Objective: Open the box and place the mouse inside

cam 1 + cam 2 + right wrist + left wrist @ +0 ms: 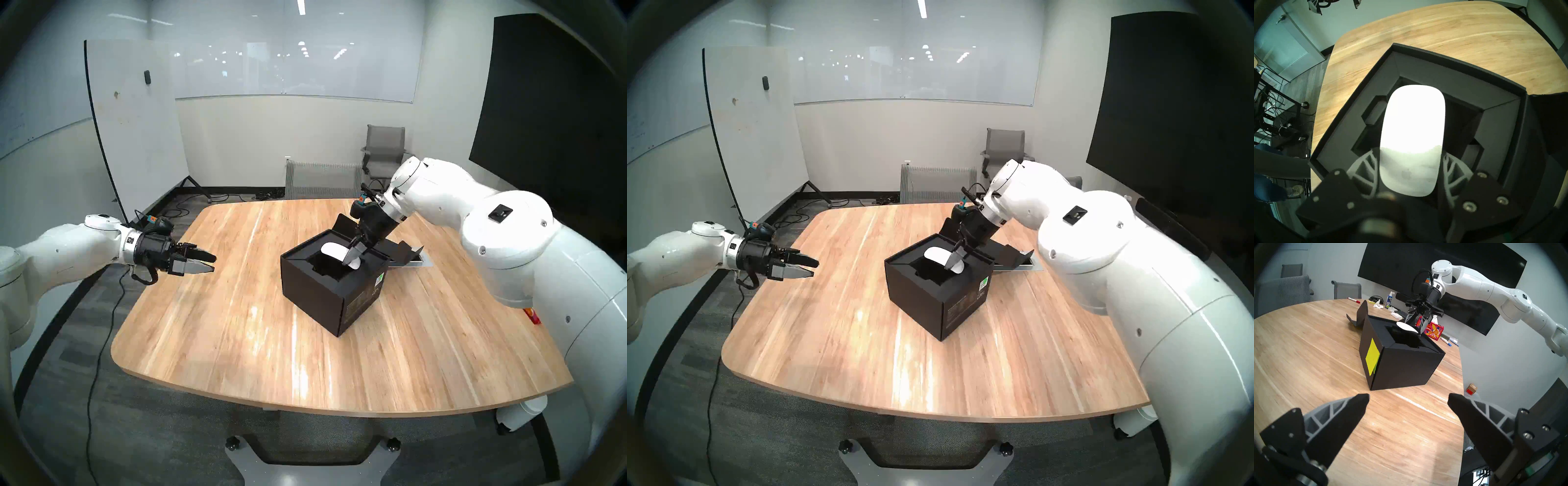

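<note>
1. Head views: a wooden surface [237,322] stood in a meeting room; the black box [325,292] sat centred, lid flapped back at 2 o'clock.
2. Left wrist view: the left hand [1407,400] hung released, well apart from the box.
3. Right wrist view: the right hand [1409,161] was clenched on the white mouse [1412,129], poised over the box's recess.
</note>
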`<state>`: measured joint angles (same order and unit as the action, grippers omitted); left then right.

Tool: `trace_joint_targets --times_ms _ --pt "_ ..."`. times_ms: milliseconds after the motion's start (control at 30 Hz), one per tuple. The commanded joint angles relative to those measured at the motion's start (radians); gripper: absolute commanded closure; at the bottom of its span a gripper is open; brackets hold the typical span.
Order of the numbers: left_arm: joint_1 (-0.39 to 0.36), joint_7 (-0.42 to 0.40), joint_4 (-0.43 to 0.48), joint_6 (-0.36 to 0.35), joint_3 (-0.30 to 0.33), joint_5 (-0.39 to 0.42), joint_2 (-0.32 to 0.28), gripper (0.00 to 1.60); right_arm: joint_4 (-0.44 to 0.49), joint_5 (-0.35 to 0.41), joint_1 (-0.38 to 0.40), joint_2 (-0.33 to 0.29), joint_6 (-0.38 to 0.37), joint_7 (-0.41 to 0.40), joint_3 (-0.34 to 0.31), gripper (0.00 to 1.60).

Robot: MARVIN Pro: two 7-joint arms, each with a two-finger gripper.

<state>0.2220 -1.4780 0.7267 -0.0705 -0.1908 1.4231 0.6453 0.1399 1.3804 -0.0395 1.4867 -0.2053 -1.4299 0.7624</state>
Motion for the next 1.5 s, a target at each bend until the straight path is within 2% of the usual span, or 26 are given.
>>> trace_joint_targets --times_ms 0,133,167,200,267,733,1167,1267,1333,1467 --pt "-0.017 -0.006 0.002 -0.002 0.009 0.008 -0.002 0.0 -0.016 -0.004 0.006 0.003 -0.008 -0.006 0.004 1.6" --pt "-0.017 -0.006 0.002 -0.002 0.009 0.007 -0.002 0.0 -0.019 -0.005 0.004 0.005 -0.011 -0.006 0.003 1.6" --pt "-0.017 -0.006 0.002 -0.002 0.009 0.007 -0.002 0.0 -0.02 -0.005 0.003 0.006 -0.01 -0.004 0.003 1.12" --pt "-0.017 -0.006 0.002 -0.002 0.009 0.007 -0.002 0.0 -0.021 -0.005 0.003 0.006 -0.01 -0.004 0.002 1.04" --pt "-0.017 -0.006 0.002 -0.002 0.009 0.007 -0.002 0.0 -0.022 -0.005 0.002 0.006 -0.01 -0.004 0.002 0.97" --pt "-0.017 -0.006 0.002 -0.002 0.009 0.007 -0.002 0.0 -0.026 -0.007 0.009 0.008 -0.004 -0.003 -0.001 0.93" --pt "-0.017 -0.006 0.002 -0.002 0.009 0.007 -0.002 0.0 -0.027 -0.011 0.033 0.011 0.001 -0.01 -0.001 0.81" --pt "-0.017 -0.006 0.002 -0.002 0.009 0.007 -0.002 0.0 -0.027 -0.012 0.039 0.013 0.002 -0.011 -0.001 0.56" --pt "-0.017 -0.006 0.002 -0.002 0.009 0.007 -0.002 0.0 -0.027 -0.012 0.042 0.013 0.003 -0.012 -0.002 0.53" --pt "-0.017 -0.006 0.002 -0.002 0.009 0.007 -0.002 0.0 -0.027 -0.013 0.045 0.014 0.006 -0.013 -0.003 0.0"
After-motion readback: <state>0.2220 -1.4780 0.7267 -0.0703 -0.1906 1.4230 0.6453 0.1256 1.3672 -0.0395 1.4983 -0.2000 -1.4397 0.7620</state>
